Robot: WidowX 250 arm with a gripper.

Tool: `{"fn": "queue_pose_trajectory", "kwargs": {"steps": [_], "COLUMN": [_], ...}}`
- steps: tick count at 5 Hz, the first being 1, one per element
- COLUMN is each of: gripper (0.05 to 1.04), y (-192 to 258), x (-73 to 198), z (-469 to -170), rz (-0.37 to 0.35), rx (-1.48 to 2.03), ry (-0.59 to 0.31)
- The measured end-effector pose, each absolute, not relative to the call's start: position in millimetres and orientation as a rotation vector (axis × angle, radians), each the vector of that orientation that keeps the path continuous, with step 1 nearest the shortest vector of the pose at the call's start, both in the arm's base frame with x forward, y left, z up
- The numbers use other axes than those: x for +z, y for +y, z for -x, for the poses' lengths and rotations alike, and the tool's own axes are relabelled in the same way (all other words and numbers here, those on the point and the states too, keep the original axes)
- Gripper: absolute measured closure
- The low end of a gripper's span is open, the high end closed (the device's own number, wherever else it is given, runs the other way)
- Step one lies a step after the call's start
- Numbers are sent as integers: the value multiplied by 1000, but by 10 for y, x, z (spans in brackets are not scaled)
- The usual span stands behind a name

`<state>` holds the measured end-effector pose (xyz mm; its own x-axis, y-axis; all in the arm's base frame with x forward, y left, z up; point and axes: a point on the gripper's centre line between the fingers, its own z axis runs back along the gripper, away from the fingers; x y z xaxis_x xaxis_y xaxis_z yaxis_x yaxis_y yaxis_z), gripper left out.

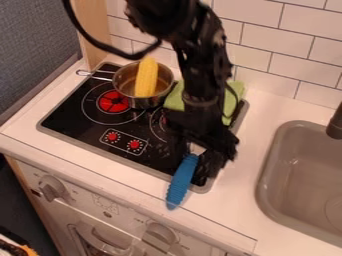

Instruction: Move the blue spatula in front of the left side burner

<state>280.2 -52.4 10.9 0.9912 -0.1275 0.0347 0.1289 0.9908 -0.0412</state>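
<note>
We saw the gripper (194, 161) beside the blue spatula (180, 186) at the stove's (70, 118) sink-side front corner, but couldn't tell whether it pinched anything.

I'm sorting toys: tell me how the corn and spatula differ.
The corn is yellow; the spatula has a blue handle. The corn sits in the pot; the spatula's end pokes over the counter. The corn is plumper, the spatula's handle slimmer. Both are long.
</note>
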Motion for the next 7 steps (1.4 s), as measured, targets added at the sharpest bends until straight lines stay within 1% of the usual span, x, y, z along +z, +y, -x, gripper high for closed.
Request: {"fn": "queue_pose_trajectory", "kwargs": {"steps": [1, 3, 4, 5, 6, 7], "gripper": [138, 695, 745, 746, 746, 746], "y": [-523, -505, -471, -450, -200, 326], "x": [60, 62, 82, 312, 822, 1069], "z": [-2815, -2834, -2836, -2858, -2983, -3088], "rz": [41, 30, 8, -13, 12, 0], "rx": [-82, -68, -59, -82, -46, 14], "ry": [-62, -75, -76, -101, -173, -182]}}
